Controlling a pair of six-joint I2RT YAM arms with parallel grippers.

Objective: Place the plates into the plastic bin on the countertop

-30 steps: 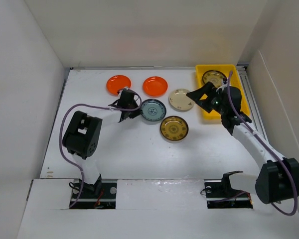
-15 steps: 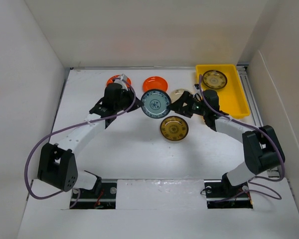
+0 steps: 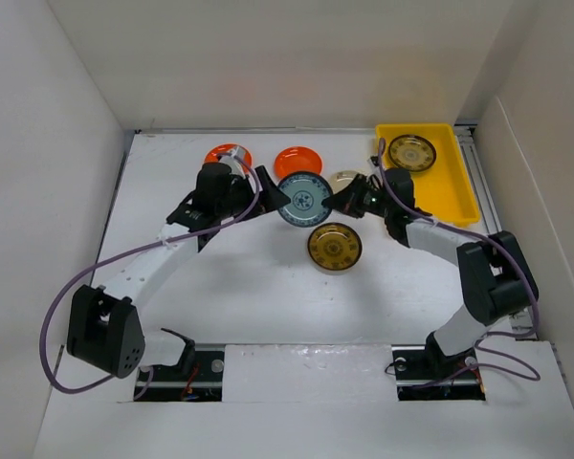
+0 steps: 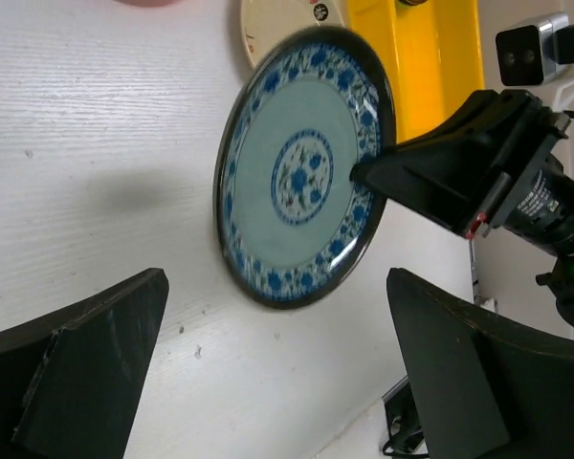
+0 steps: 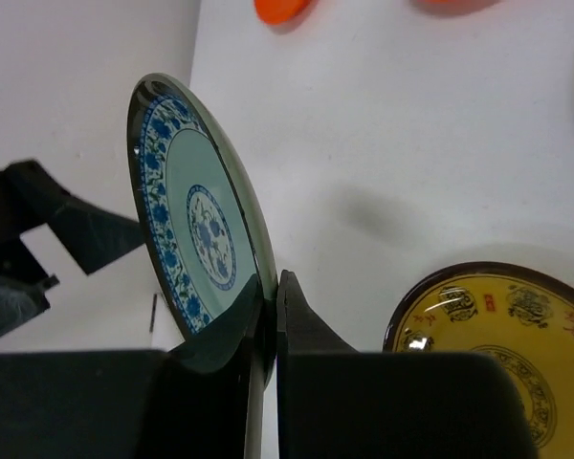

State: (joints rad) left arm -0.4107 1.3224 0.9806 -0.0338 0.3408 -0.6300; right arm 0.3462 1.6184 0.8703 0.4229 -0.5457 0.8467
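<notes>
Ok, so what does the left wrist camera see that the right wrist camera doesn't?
Only the left wrist view shows the yellow plastic bin, at the top of the picture. Only the right wrist view shows a brown-gold plate lying flat on the countertop. Both show the teal-patterned plate tipped up on edge. Its rim is pinched by the right gripper, while the left gripper is open and not gripping it.

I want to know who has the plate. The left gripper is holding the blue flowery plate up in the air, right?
No, the right gripper is holding the blue flowery plate up in the air. The right wrist view shows its fingers pinched on the rim, and the left gripper is open.
</notes>
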